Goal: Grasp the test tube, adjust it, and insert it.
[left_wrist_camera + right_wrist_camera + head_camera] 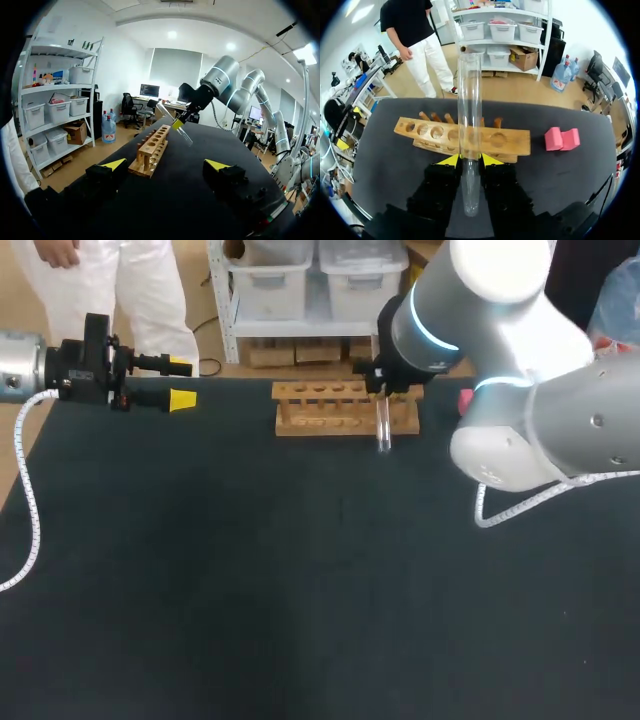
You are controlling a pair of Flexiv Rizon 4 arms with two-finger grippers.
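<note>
From above, the left claw [181,382] sits at the surface's [300,590] far left corner, its yellow fingers spread with nothing between them. The right arm comes in from the right and reaches to the far edge, where the rack [330,408] stands. The right claw [385,392] grips the tube [383,430] over the rack's right half, the tube's lower end showing in front of the rack's near side. A pink block [466,400] lies just right of the rack, partly hidden by the arm. In the left wrist view, that claw's two tips stand wide apart and empty. Well ahead of them, the tube hangs tilted above the rack, outside the holes, pinched near its middle. In the right wrist view, the two yellow tips press the tube from both sides. The tube runs out ahead of the fingers across the rack's row of holes, with the block beside the rack's end.
</note>
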